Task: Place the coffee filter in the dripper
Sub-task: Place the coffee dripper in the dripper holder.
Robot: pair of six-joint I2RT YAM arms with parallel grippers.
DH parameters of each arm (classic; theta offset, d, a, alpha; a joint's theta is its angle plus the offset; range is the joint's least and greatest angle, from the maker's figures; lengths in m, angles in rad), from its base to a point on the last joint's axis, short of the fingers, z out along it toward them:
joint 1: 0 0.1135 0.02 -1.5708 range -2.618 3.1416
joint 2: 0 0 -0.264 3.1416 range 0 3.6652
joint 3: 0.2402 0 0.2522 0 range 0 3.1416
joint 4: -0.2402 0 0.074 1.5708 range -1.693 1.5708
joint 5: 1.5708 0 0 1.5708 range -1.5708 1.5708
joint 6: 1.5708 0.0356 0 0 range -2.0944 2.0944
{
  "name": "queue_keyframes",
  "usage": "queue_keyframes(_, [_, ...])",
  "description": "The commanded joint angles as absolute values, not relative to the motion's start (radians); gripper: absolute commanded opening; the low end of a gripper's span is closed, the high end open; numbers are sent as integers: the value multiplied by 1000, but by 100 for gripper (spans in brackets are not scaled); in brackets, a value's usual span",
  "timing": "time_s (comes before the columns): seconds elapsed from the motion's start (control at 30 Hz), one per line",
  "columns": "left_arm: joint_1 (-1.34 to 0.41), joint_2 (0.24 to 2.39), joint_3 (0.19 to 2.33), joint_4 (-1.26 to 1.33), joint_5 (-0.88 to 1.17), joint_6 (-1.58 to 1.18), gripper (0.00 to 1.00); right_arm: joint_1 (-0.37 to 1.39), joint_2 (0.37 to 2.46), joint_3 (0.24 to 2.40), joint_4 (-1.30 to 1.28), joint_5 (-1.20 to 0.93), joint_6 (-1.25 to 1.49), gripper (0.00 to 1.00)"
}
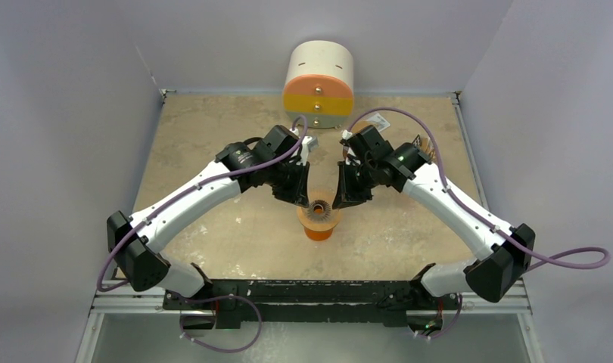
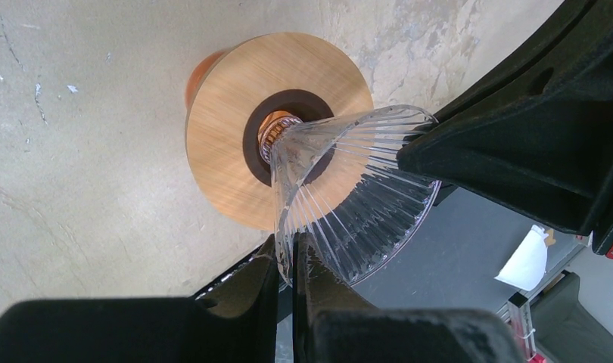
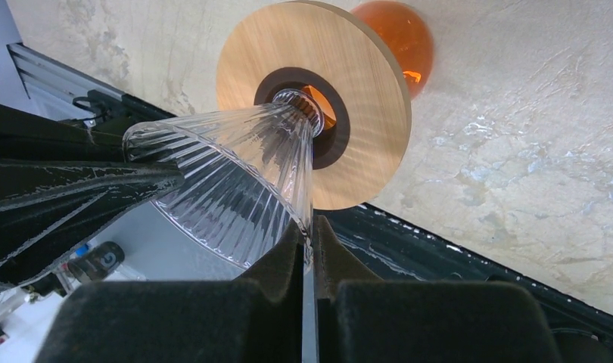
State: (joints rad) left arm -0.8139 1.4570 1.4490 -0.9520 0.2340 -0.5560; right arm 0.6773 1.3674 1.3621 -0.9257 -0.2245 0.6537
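From above, the counter [image 1: 213,136] carries a white, orange and yellow drum [image 1: 319,76] at the back. Both wrists leave most of the dripper [image 1: 319,209] in view there, between the fingertips. A white paper piece [image 2: 527,257] sits off past the counter edge, too partial to identify. The dripper is a clear, ribbed glass cone. Its narrow end meets the dark ring of a round wooden disc [image 2: 228,151] atop an orange vessel [image 3: 398,34]. The left fingers [image 2: 341,318] are clamped on its rim wall, and the right fingers [image 3: 266,287] are clamped on the opposite side.
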Motion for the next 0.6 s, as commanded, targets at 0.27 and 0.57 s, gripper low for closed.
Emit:
queue_keyframes(0.27, [-795,1473,1419,-920,331,-507,0,666,1424,1361,-880,-219,664,0])
queue_keyframes(0.57, [-744,1479,1351,-882,390,-498,0,666,1446,1363,-888,-187,667,0])
